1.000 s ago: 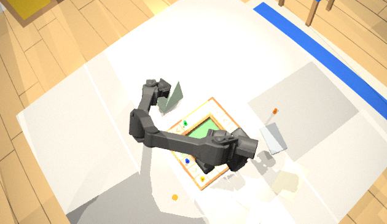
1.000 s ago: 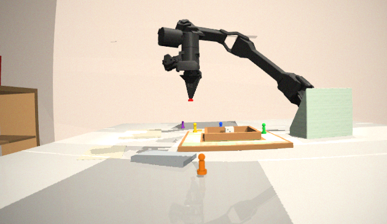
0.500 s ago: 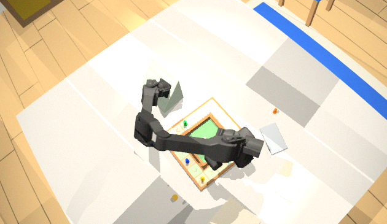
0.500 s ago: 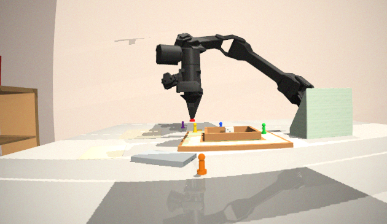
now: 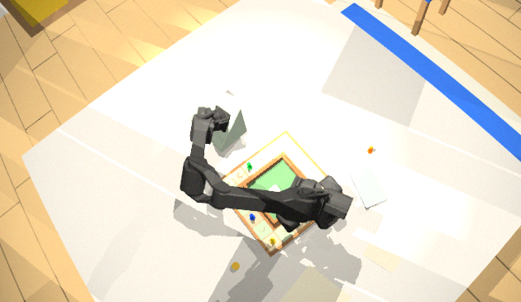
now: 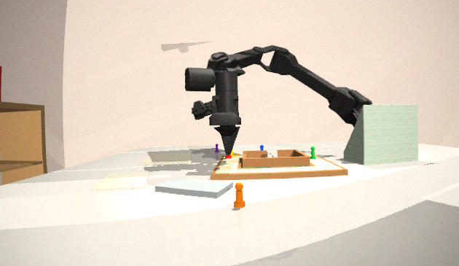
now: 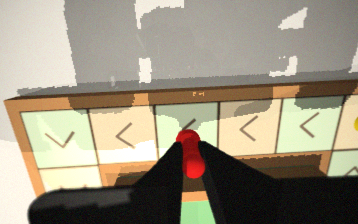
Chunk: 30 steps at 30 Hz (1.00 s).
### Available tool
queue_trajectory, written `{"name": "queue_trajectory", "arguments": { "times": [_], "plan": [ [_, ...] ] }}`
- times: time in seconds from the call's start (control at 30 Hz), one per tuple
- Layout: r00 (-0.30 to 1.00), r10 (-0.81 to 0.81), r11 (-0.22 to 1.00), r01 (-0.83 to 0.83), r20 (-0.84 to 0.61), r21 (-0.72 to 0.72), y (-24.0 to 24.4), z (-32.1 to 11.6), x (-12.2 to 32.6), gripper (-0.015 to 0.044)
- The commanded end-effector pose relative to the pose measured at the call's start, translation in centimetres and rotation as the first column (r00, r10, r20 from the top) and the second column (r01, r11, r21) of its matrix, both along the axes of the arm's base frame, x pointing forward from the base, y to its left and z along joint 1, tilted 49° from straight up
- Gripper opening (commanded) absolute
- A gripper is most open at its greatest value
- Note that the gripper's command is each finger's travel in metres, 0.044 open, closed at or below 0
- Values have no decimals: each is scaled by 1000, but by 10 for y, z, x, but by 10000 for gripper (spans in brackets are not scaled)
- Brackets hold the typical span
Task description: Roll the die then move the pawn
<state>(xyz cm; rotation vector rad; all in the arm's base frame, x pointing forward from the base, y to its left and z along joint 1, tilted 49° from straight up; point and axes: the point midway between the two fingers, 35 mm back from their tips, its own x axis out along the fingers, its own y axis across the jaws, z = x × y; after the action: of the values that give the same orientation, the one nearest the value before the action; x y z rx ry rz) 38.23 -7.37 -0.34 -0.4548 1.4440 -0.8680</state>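
Note:
My gripper (image 6: 228, 153) (image 7: 189, 148) points down and is shut on the red pawn (image 6: 228, 157) (image 7: 194, 166). The pawn's lower end is low over a pale green square in the board's arrow row, the third from the left corner in the wrist view; whether it touches is unclear. The board (image 5: 270, 254) (image 6: 280, 176) (image 7: 47, 103) carries the brown tray (image 6: 275, 162). The white die (image 5: 274, 189) (image 6: 272, 154) is inside the tray; its top pips cannot be read. The arm covers part of the board in the top view.
On the board stand a yellow pawn (image 5: 272, 241) (image 7: 356, 124), a blue pawn (image 5: 252, 217) (image 6: 261, 148) and a green pawn (image 5: 249, 166) (image 6: 312, 153). Off it are an orange pawn (image 5: 370, 150) (image 6: 239, 196), a purple pawn (image 6: 216, 148), a grey slab (image 5: 369, 189) (image 6: 193, 187), a green wedge (image 6: 390, 133) and an orange disc (image 5: 235, 266).

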Motion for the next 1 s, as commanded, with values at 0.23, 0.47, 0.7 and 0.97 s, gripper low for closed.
{"name": "queue_trajectory", "arguments": {
  "times": [0.23,0.47,0.7,0.97],
  "plan": [
    [1000,4,1000,-4,-8,-7,-14,-11,-3,0],
    [1000,1,1000,-1,0,-1,-9,-8,-1,157],
    [1000,3,1000,-3,-6,-2,21,17,3,341],
    [1000,7,1000,-7,-10,1,37,27,-4,440]
  ]
}}
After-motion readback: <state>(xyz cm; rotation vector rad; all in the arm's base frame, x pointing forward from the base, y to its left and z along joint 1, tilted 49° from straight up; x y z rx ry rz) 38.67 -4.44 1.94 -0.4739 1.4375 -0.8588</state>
